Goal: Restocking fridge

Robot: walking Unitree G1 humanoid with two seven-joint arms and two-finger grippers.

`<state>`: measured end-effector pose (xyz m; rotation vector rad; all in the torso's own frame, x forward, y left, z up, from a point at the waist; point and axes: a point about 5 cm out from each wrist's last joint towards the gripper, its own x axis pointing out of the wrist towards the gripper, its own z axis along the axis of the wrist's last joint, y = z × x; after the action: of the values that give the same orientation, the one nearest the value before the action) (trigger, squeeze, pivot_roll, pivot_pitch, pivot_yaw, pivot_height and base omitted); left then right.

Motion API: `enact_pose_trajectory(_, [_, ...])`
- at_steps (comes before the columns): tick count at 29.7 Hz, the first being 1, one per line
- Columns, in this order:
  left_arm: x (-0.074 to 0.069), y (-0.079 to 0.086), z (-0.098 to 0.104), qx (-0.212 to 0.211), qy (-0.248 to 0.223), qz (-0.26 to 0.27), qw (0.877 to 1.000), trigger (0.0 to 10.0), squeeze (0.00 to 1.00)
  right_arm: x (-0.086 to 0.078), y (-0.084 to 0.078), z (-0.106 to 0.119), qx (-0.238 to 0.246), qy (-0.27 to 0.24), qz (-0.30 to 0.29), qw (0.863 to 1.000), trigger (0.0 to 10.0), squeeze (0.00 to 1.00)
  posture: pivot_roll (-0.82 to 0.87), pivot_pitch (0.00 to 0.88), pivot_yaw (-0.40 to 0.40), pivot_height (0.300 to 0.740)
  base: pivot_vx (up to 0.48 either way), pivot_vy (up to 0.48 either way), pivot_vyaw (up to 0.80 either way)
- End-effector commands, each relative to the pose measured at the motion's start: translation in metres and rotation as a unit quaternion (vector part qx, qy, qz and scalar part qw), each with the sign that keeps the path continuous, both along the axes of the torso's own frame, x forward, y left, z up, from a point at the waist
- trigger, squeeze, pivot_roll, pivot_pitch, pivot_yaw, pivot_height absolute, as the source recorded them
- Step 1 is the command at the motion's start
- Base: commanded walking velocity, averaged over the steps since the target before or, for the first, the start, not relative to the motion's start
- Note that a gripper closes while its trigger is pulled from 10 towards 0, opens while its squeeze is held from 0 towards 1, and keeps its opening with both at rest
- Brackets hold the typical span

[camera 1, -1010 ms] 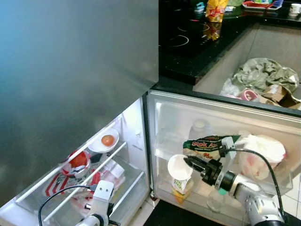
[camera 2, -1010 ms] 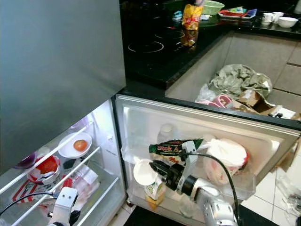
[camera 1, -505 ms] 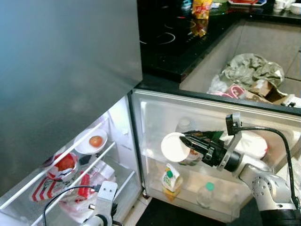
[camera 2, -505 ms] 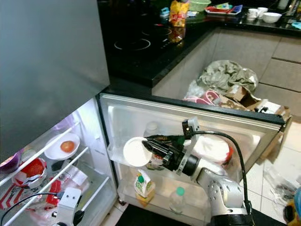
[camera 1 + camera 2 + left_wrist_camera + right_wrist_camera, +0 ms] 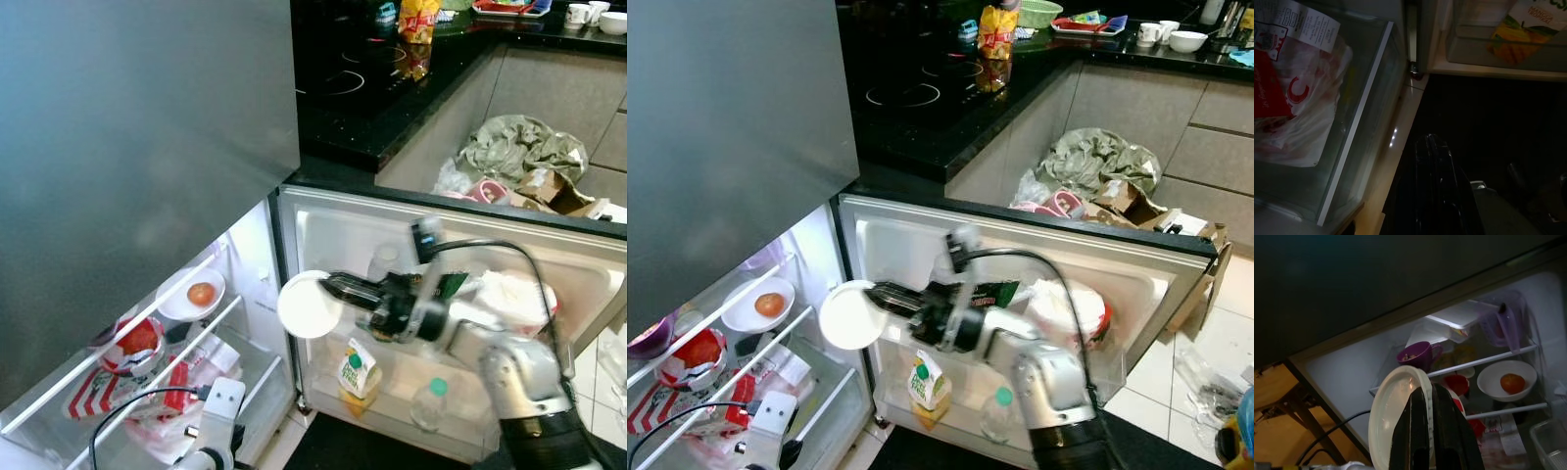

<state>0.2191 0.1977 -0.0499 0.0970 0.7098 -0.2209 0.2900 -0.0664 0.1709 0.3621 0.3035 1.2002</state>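
My right gripper (image 5: 331, 287) is shut on the rim of a round white plate (image 5: 308, 305) and holds it on edge in front of the open fridge, between the door and the lit shelves. In the right wrist view the plate (image 5: 1387, 417) sits clamped between the fingers (image 5: 1419, 417). Behind it on the shelves are a purple cup (image 5: 1418, 355) and a white bowl (image 5: 186, 297) holding an orange-red fruit (image 5: 201, 293). My left gripper (image 5: 1432, 143) hangs low by the fridge's bottom edge, near a bagged red-and-white pack (image 5: 1288, 98).
The open door's shelf (image 5: 392, 416) carries a juice carton (image 5: 358, 370), a green-capped bottle (image 5: 429, 403), a green snack packet (image 5: 451, 285) and a white bag (image 5: 516, 299). A black counter with a cooktop (image 5: 343, 80) lies above. Crumpled rubbish (image 5: 524, 149) is piled beside it.
My right gripper has swung left with the plate, away from the door shelf and toward the fridge's inner shelves. The camera shifted slightly. The left arm has stayed put.
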Motion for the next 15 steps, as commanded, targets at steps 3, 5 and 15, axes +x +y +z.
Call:
enact_pose_trajectory(3, [-0.004, 0.003, -0.003, 0.004, 0.011, 0.005, 1.000, 10.0, 0.00, 0.022, -0.007, -0.018, -0.070, 0.027, -0.084, 0.994, 10.0, 0.00, -0.06, 0.065, 0.005, 0.740, 0.000, 0.000, 0.00])
enact_pose_trajectory(5, [-0.004, 0.003, -0.003, 0.004, 0.011, 0.005, 1.000, 10.0, 0.00, 0.030, -0.013, -0.025, -0.092, 0.042, -0.117, 0.988, 10.0, 0.00, -0.06, 0.066, 0.009, 0.740, 0.000, 0.000, 0.00])
enact_pose_trajectory(15, [-0.004, 0.009, -0.002, 0.009, 0.013, 0.001, 1.000, 10.0, 0.00, 0.053, -0.032, -0.034, -0.093, 0.089, -0.207, 0.970, 10.0, 0.00, -0.07, 0.063, 0.026, 0.740, 0.000, 0.000, 0.00])
